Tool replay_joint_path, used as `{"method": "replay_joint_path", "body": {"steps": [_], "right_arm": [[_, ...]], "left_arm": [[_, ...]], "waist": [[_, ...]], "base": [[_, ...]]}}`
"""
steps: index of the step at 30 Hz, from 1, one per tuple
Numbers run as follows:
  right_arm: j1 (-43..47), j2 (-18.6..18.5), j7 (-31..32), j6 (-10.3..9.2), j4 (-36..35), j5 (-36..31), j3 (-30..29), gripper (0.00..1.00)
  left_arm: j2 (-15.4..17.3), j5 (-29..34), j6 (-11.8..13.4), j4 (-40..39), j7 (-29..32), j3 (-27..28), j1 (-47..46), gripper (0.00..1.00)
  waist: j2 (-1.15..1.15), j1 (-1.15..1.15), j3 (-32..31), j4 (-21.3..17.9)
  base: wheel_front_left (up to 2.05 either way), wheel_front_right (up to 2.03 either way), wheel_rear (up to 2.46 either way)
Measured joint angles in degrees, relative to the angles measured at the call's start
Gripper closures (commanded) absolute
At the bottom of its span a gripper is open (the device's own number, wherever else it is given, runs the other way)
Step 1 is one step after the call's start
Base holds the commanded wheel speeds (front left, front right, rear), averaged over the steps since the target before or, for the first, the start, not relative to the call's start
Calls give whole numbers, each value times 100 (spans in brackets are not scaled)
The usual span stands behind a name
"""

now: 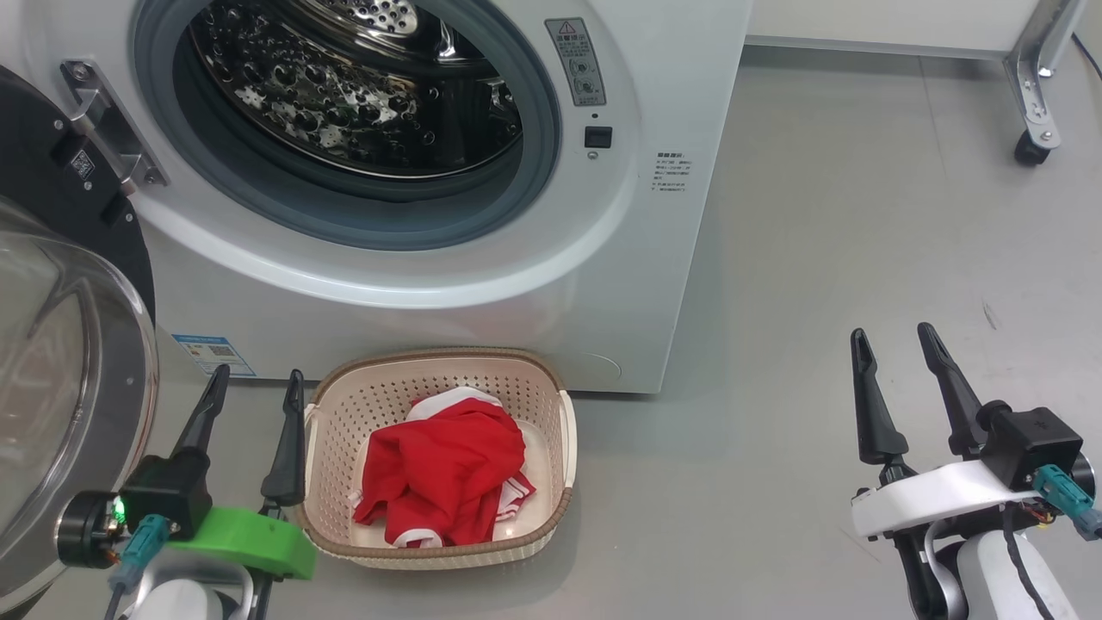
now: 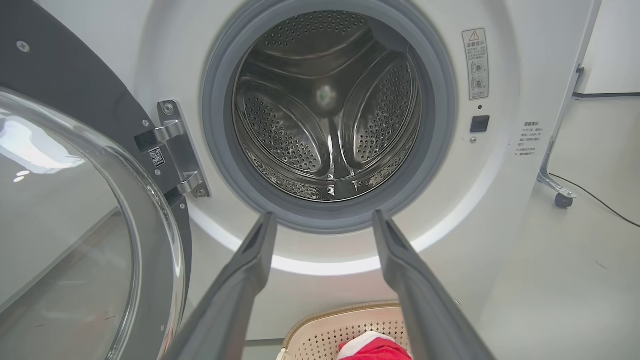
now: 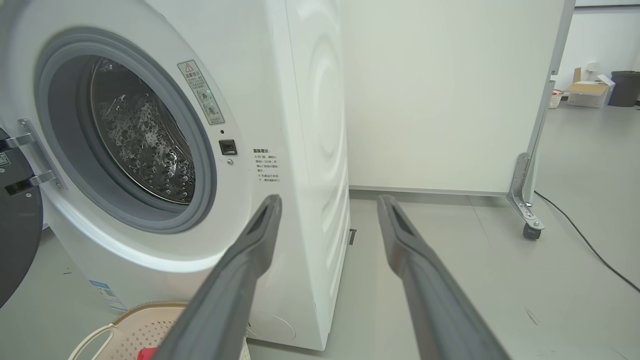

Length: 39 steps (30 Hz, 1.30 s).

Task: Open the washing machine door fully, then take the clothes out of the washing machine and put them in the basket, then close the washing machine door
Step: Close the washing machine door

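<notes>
You've got a smooth grey floor (image 1: 818, 258), a bit scuffed, and a white partition panel (image 3: 440, 100) on castors behind. The washing machine (image 1: 620, 284) is a glossy white box with a perforated steel drum (image 1: 344, 95) ringed in grey rubber. The washing machine door (image 1: 60, 344) stands wide open at your left, clear glass bulging. The clothes (image 1: 448, 474) lie crumpled in the basket (image 1: 379, 405), cream perforated plastic, just in front of the machine. Your left end effector (image 1: 259, 372) and right end effector (image 1: 892, 330) both have fingers apart, holding nothing.
</notes>
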Motion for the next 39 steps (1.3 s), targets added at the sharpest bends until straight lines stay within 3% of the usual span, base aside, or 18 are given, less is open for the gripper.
{"method": "replay_joint_path", "body": {"steps": [39], "right_arm": [[1,67,0,0,-34,-8,-47,0]], "left_arm": [[-85,41,25,-189,0,13,142,0]], "waist": [[0,0,77,-17]], "base": [[-2,2,0]]}}
